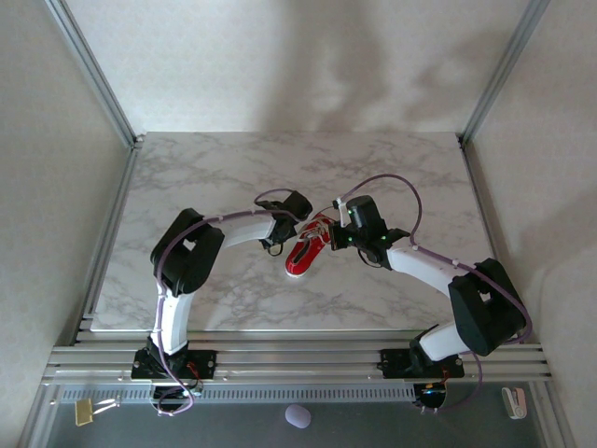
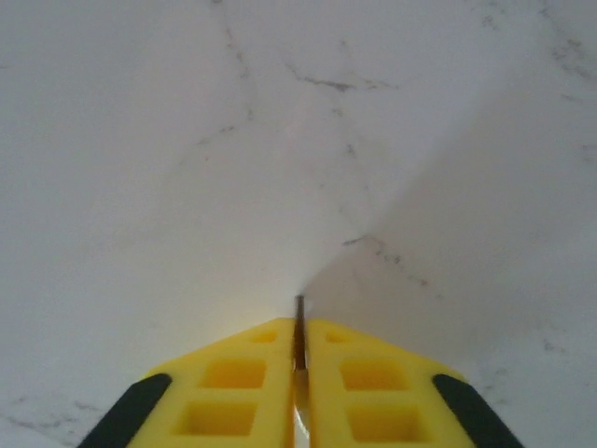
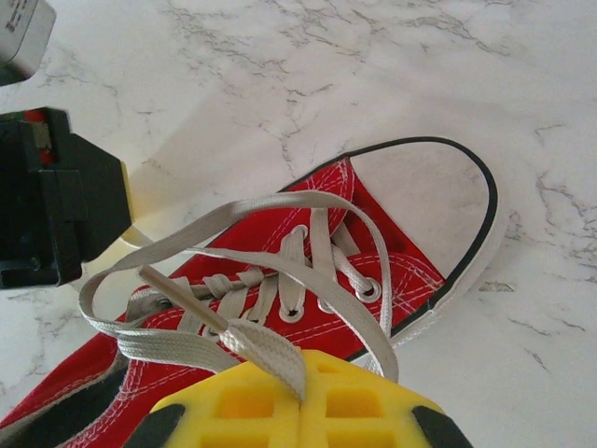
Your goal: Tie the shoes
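Shoe (image 1: pixel 305 250), red, mid-frame on table (image 1: pixel 233 177); I see right tool (image 3: pixel 301 397) pinching a white lace (image 3: pixel 266 347), left tool (image 2: pixel 299 322) closed.

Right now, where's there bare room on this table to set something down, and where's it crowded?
The table is bare along its far strip, in the far right corner, and on the near middle between the left arm and right arm. The centre is crowded: the sneaker, its laces, the left gripper and the right gripper meet there.
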Robot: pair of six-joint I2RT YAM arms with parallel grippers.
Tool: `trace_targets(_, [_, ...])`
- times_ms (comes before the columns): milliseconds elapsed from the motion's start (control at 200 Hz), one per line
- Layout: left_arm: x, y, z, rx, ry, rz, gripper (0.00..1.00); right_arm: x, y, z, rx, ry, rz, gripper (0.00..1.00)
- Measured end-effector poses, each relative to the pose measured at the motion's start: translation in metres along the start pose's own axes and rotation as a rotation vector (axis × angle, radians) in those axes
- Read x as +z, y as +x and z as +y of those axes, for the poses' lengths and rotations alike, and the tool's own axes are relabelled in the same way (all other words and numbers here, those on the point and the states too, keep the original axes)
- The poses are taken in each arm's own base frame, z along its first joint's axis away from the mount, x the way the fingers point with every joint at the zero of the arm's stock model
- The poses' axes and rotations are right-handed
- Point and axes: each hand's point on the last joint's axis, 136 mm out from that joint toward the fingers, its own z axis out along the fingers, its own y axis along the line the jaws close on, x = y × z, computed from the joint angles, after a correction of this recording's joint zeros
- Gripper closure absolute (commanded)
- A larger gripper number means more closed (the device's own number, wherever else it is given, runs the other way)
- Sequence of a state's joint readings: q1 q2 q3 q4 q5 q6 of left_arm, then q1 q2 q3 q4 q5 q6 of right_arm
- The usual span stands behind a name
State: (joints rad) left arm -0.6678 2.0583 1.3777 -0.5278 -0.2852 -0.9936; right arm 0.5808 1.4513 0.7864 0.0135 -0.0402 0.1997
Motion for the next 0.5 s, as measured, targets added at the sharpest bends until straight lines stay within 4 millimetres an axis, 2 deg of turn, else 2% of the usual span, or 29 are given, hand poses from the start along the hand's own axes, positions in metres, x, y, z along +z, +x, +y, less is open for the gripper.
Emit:
trace_targets(20, [-0.001,-0.001,-0.001,0.0,0.001,0.0,1.0,0.0,0.0,0.0,0.0,0.0,0.001,1.0])
trace_targets(255, [0.003,-0.019,-0.007,0.018,0.014,-0.051,1.0,-0.001,0.0,-0.003,0.0,0.018,0.0,1.0])
trace_targets(380, [0.0,-0.042,0.006,0.007,-0.014,-0.124,1.0,-0.005,-0.001,-0.006,0.002,0.038,-0.005,1.0])
trace_targets(500, [-0.018,-0.066,0.028,-0.031,-0.028,-0.2,1.0,-0.013,-0.008,-0.009,0.011,0.061,-0.03,1.0])
